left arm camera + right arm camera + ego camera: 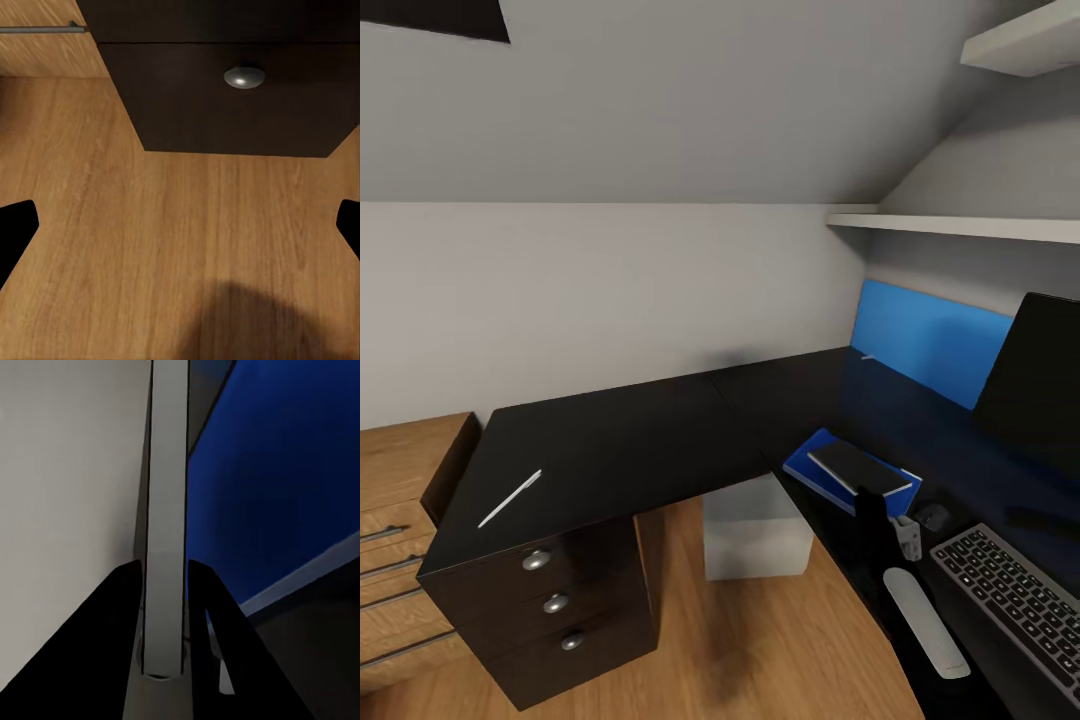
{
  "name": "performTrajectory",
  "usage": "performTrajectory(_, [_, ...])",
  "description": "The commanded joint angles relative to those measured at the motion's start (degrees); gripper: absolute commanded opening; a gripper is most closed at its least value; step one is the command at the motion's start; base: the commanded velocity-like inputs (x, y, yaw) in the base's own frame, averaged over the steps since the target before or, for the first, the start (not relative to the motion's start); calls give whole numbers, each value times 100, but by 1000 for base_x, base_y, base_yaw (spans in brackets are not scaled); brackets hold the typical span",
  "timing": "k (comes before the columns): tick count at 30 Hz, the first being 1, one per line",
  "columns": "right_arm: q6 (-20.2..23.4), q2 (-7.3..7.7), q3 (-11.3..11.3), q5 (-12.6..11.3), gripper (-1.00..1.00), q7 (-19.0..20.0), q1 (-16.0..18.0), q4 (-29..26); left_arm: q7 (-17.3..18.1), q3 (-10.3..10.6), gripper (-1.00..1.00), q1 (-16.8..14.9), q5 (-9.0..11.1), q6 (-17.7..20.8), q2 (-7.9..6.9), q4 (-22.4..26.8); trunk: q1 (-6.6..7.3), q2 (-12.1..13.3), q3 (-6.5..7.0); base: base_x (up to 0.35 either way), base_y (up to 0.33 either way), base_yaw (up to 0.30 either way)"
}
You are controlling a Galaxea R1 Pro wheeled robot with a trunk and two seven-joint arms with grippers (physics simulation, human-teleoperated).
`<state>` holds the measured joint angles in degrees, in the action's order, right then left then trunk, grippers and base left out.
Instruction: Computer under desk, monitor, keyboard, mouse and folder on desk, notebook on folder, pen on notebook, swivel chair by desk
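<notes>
On the black desk (630, 440) lies the blue folder (815, 472) with the dark notebook (855, 465) on or just above it. My right gripper (870, 497) is shut on the notebook's near edge. In the right wrist view that edge is a pale strip (166, 472) between the fingers (127, 607). The pen (510, 498) lies on the desk's left wing. The mouse (932, 516), keyboard (1015, 600) and monitor (1040, 385) are on the right wing, and the computer (755, 535) stands underneath. My left gripper (180, 225) hangs open over the floor. The swivel chair is out of view.
A light-wood drawer chest (400, 520) stands left of the desk's black drawers (555, 603), whose knob (244, 76) shows in the left wrist view. The blue back panel (930, 340) and white shelves (960, 225) are at the right. The wood floor (780, 650) lies in front.
</notes>
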<state>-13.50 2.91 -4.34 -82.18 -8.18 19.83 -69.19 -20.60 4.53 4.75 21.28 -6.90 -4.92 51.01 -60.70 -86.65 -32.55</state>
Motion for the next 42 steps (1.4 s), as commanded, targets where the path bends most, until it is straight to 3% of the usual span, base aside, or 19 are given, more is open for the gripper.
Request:
performTrajectory(1, [-48, 8, -31, -44, -100, -27, 3, -7, -41, 33, 100, 0, 60, -30, -9, 6, 0, -3, -5, 0, -6, 0])
performTrajectory(42, [-56, 8, -33, -17, -100, -26, 3, -7, -41, 32, 100, 0, 69, -30, -11, 6, 0, -3, -5, 50, -5, 0])
